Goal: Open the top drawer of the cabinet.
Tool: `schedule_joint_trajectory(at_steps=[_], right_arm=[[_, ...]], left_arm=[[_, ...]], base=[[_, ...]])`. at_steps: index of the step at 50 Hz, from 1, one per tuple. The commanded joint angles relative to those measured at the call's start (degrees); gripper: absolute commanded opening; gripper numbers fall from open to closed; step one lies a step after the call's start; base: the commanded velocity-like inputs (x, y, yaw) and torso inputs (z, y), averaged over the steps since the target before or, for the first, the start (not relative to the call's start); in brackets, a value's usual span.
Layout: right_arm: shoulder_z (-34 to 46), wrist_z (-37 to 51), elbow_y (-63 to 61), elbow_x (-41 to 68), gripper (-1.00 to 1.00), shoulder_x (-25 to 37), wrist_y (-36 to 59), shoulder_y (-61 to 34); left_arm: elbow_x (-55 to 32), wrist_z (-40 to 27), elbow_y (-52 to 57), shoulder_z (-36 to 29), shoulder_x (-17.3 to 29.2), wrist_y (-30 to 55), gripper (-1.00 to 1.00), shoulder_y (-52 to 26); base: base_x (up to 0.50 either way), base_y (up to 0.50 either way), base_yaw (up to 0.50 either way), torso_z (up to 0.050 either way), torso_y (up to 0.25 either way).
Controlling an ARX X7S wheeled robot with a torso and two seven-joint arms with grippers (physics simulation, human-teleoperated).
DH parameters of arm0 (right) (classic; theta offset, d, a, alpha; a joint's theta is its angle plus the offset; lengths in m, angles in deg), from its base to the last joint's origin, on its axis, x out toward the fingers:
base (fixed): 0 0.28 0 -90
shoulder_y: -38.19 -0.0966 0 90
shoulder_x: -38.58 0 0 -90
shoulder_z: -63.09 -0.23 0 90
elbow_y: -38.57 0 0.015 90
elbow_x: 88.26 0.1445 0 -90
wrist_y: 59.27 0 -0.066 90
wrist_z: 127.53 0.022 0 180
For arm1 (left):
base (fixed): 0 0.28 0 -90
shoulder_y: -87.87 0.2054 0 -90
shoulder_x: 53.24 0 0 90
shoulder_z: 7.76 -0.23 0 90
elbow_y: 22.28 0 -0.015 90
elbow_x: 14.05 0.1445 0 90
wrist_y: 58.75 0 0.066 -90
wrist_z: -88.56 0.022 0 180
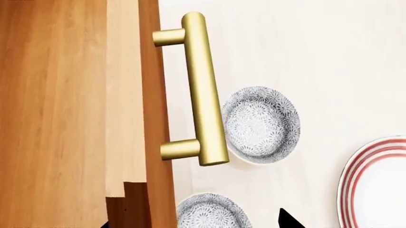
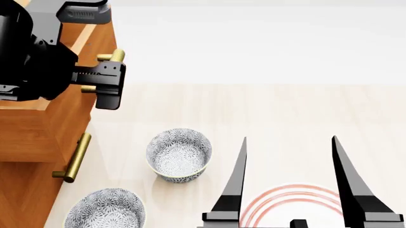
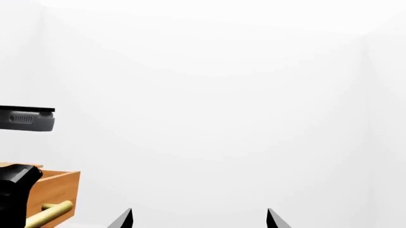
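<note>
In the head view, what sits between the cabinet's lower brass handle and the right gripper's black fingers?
One grey-patterned bowl stands on the pale tabletop between the lower brass bar handle and the right gripper. Otherwise that stretch is bare.

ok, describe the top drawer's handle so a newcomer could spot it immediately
Start at the orange-brown wooden cabinet on the robot's left. Its top drawer, lighter wood inside, is pulled out past the front below. The brass bar handle on that drawer sits beside the left gripper; the matching handle lower down has no gripper near it.
</note>
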Motion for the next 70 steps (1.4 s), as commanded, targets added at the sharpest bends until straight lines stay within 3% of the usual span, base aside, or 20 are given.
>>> schedule_joint_trajectory(at_steps=[1,21,54,62,70], right_arm=[[0.09,0.15,0.05,0.08,1.00,0.17,-0.23,0.07],[0.15,0.49,0.04,0.31,1.00,0.42,-0.28,0.00],[0.14,0.95,-0.24,0.78,1.00,0.94,-0.37,-0.21],[-0.28,1.16,-0.46,1.13,1.00,1.17,-0.40,-0.12],[-0.46,1.36,-0.70,1.32,1.00,1.37,-0.40,-0.04]], left_arm=[[-3.42,-2.35,2.33,2.78,0.24,0.87,1.00,0.07],[-6.87,-7.10,5.66,4.73,-0.88,1.52,1.00,0.85],[-14.48,-14.74,10.12,7.49,-6.70,0.96,1.00,4.14],[-14.64,-13.75,10.59,6.54,-8.16,-1.12,1.00,5.23],[-20.29,-15.92,12.47,3.72,-8.71,-2.98,1.00,5.63]], base=[[0.00,0.00,0.00,0.000,0.000],[0.00,0.00,0.00,0.000,0.000],[0.00,0.00,0.00,0.000,0.000],[0.00,0.00,0.00,0.000,0.000],[0.00,0.00,0.00,0.000,0.000]])
